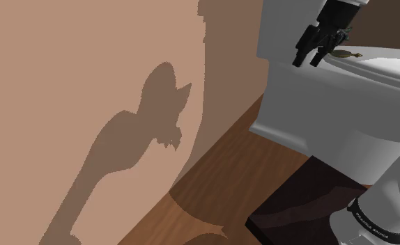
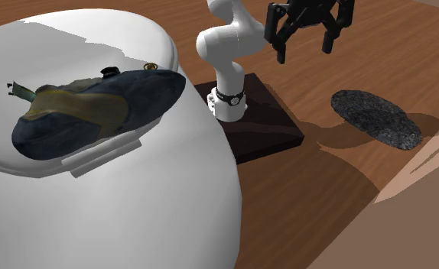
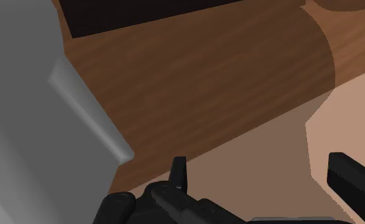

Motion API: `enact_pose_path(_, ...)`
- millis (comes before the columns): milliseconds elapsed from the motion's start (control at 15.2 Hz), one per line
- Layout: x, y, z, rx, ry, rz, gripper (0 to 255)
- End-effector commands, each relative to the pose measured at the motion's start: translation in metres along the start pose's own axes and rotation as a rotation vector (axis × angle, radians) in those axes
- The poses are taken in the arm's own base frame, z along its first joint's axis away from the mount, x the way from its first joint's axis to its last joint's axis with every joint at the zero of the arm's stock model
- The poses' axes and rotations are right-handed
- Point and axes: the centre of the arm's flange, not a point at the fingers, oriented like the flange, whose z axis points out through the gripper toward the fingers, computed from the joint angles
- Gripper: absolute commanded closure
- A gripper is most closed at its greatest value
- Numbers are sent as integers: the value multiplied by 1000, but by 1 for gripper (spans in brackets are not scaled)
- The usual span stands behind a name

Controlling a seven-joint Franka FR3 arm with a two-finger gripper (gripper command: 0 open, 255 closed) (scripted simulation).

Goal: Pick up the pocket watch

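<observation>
White toilet lid (image 2: 73,46), gilt pocket watch (image 2: 151,66) at rim beside shoe (image 2: 95,107); pincer (image 2: 304,40) apart, aloft; risk of nudging watch off.

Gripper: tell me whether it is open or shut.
Open. In the wrist view the gripper has its two black fingers standing well apart, with nothing clasped between them.

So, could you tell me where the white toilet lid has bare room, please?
The white toilet lid is bare between its far rim and the dark blue and olive climbing shoe. Crowded at the shoe's toe, beside a small gold round piece.
</observation>
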Motion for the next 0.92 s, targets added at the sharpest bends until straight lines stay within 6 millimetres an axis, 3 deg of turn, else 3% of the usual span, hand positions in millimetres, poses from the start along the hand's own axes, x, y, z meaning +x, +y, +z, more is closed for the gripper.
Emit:
enact_pose_path(0,0,0,0,0,0,0,0)
enact_pose_path(858,25,145,-36,-140,-23,51,0)
